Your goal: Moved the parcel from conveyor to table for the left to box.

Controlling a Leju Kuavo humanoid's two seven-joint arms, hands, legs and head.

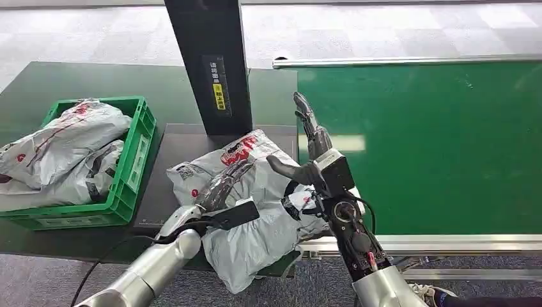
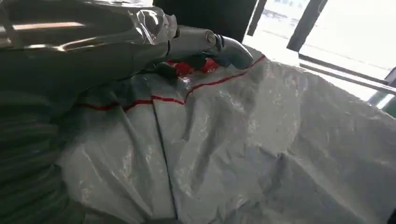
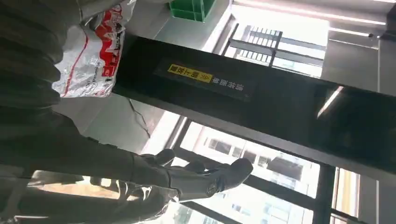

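Note:
A grey-white plastic parcel [image 1: 255, 230] with red print lies on the dark table [image 1: 156, 198], its near end hanging over the front edge. My left hand [image 1: 220, 185] rests on top of it, fingers stretched along the wrapping. In the left wrist view the hand [image 2: 196, 42] lies flat on the parcel [image 2: 261, 140] beside the red print. My right hand [image 1: 313, 144] is raised just right of the parcel at the conveyor's edge, fingers straight and thumb spread, holding nothing. The right wrist view shows the same hand [image 3: 196, 179] bare, with the parcel [image 3: 93, 56] behind it.
A green crate [image 1: 131, 163] at the table's left holds other grey parcels. A black post [image 1: 214, 64] stands right behind the parcel. The green conveyor [image 1: 434, 141] runs along the right, with a metal rail at its near edge.

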